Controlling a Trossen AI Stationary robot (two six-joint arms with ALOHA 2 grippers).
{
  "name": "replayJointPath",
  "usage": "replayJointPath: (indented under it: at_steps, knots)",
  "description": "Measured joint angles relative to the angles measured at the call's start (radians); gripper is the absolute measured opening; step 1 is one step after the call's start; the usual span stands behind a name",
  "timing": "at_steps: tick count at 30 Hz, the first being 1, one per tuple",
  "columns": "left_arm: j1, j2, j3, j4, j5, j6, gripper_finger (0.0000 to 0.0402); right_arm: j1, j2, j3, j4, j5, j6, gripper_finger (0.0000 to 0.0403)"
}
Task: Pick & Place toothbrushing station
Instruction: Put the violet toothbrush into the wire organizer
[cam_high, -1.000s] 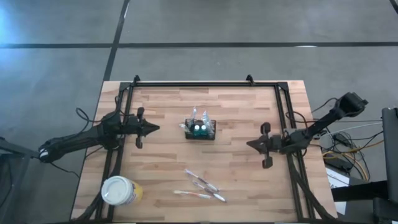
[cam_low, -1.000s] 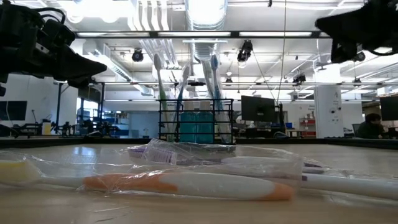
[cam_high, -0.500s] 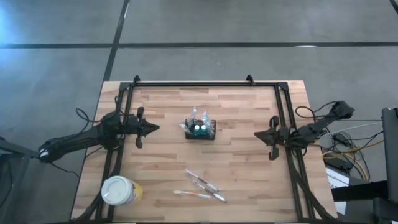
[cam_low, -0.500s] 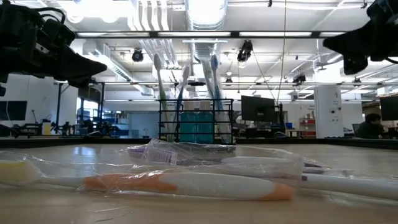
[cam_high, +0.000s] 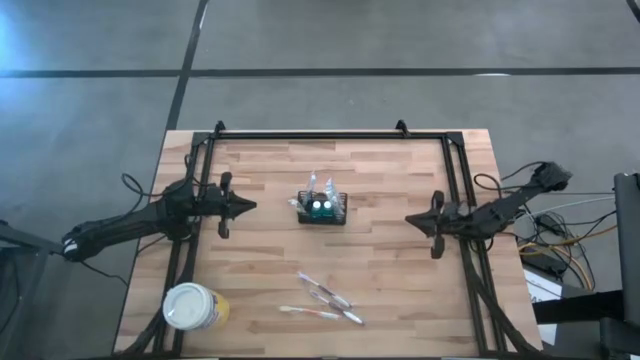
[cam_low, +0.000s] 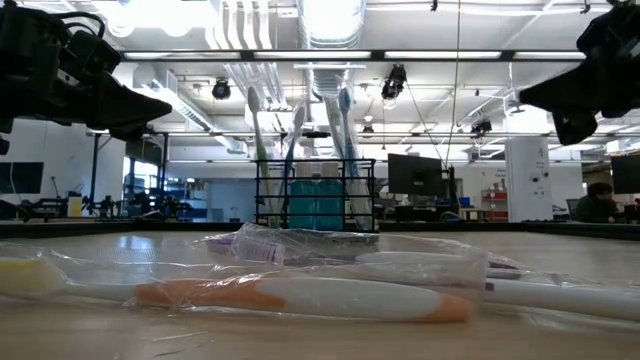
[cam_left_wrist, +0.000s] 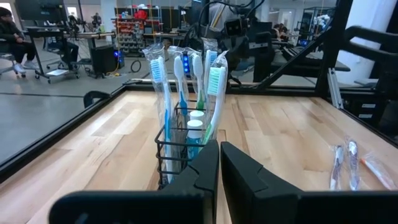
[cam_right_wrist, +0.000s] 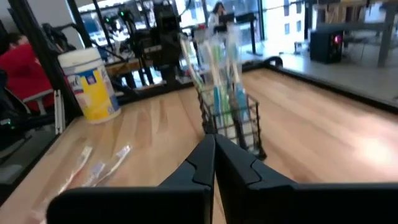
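Observation:
The black wire-mesh caddy stands on its base at the table's middle, with several wrapped toothbrushes upright in it and teal bottles with white caps between them; it also shows in the low view. My left gripper hovers shut to the caddy's left, pointing at it; the caddy stands just beyond the fingertips in the left wrist view. My right gripper hovers shut to the caddy's right, pointing at it, with a wider stretch of table between; the caddy also shows in the right wrist view. Neither gripper touches anything.
A round yellow cup with a white lid stands at the near left corner. Several wrapped toothbrushes lie flat near the front edge, in front of the caddy. A black frame runs along the table's far and side edges.
My right gripper has gone down and a little toward the table's far edge, its arm folding lower, and it has stayed shut. The caddy has stayed where it was.

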Motion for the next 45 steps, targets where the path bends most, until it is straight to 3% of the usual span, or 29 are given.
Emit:
replayJointPath:
  at_steps: [5, 12, 17, 25, 33, 37, 45]
  knots:
    - [0.0, 0.0, 0.0, 0.0, 0.0, 0.004, 0.0023, 0.0, 0.2, 0.046, 0.112, -0.002, 0.055, 0.0008]
    - [0.0, 0.0, 0.0, 0.0, 0.0, 0.005, 0.0023, 0.0, 0.612, 0.309, 0.115, -0.002, 0.056, 0.0008]
    - [0.0, 0.0, 0.0, 0.0, 0.0, 0.005, 0.0023, 0.0, 0.884, 0.562, -0.084, -0.004, 0.118, 0.0008]
    - [0.0, 0.0, 0.0, 0.0, 0.0, -0.003, 0.0023, -0.008, 1.243, 0.944, -0.425, -0.077, 0.4, 0.0008]
    - [0.0, 0.0, 0.0, -0.001, 0.0, -0.003, 0.0023, -0.039, 1.587, 1.324, -0.614, -0.253, 0.569, 0.0014]
    - [0.0, 0.0, 0.0, -0.005, 0.0, -0.018, 0.0023, -0.074, 1.744, 1.48, -0.747, -0.409, 0.626, 0.0049]
    - [0.0, 0.0, 0.0, -0.024, 0.001, -0.032, 0.0023, -0.126, 1.963, 1.671, -0.823, -0.566, 0.578, 0.0165]
